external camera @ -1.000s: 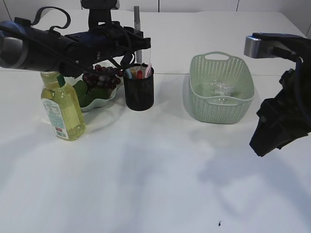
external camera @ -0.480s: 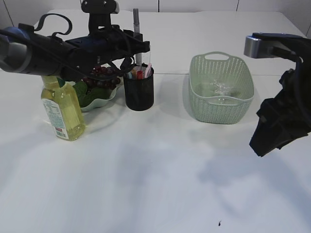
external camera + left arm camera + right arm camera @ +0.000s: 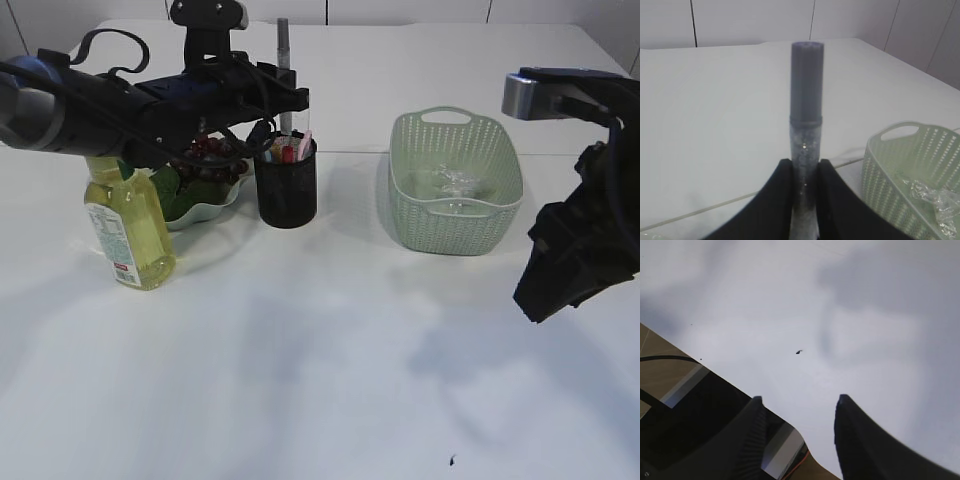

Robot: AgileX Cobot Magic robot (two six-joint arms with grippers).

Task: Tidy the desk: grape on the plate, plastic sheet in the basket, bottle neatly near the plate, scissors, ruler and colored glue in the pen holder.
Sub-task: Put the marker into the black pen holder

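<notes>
My left gripper (image 3: 286, 103) (image 3: 805, 170) is shut on the colored glue (image 3: 283, 50) (image 3: 806, 120), a grey glittery tube held upright. The tube's lower end is over the black mesh pen holder (image 3: 285, 190). Pink, red and blue items stick out of the holder, and I cannot tell the scissors or the ruler among them. Dark grape clusters (image 3: 210, 150) lie on the pale green plate (image 3: 205, 213). The yellow bottle (image 3: 128, 225) stands upright just left of the plate. The clear plastic sheet (image 3: 455, 183) (image 3: 935, 200) lies in the green basket (image 3: 455, 230) (image 3: 890, 165). My right gripper (image 3: 797, 405) is open with nothing between its fingers.
The right arm (image 3: 575, 250) hangs over the table's right side, in front of the basket. In the right wrist view there is bare white table with a small dark speck (image 3: 799, 351) and the table's edge at lower left.
The left arm has hardly moved and the glue tube is still upright over the pen holder. The right arm has not moved.
</notes>
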